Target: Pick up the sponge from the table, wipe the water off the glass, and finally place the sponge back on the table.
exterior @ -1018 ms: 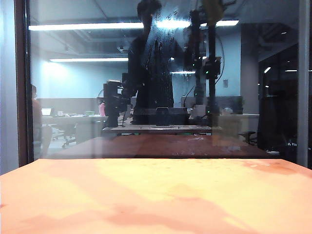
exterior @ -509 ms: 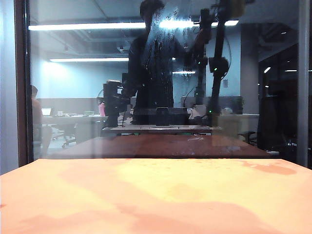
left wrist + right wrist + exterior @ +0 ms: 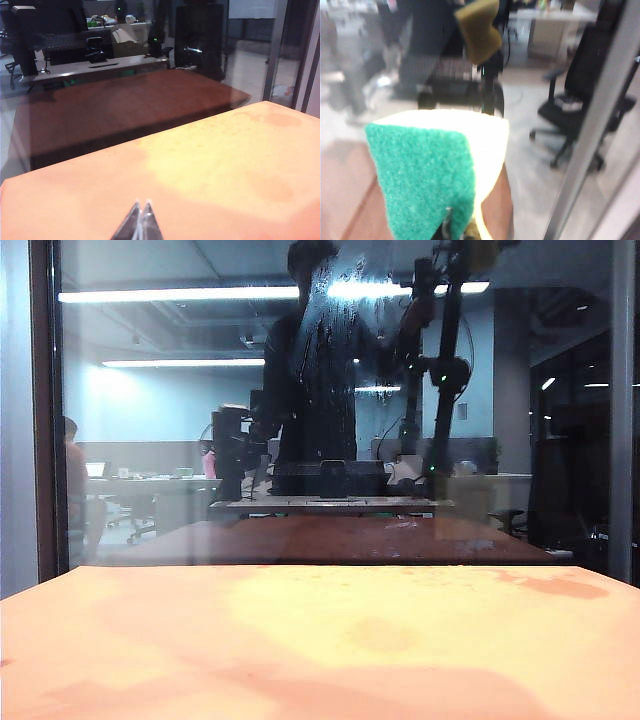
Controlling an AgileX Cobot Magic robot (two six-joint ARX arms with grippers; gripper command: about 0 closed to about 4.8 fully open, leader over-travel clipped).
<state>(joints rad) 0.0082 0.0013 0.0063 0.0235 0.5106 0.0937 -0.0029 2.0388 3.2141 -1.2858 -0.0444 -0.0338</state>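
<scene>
Right wrist view: sponge clamped in shut right gripper, glass just beyond; left gripper closed, empty, low over table.

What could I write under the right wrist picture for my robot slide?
The right gripper holds the green-and-cream sponge up near the glass, which mirrors it dimly.

black office chair and a desk with a seated person beyond.
</scene>
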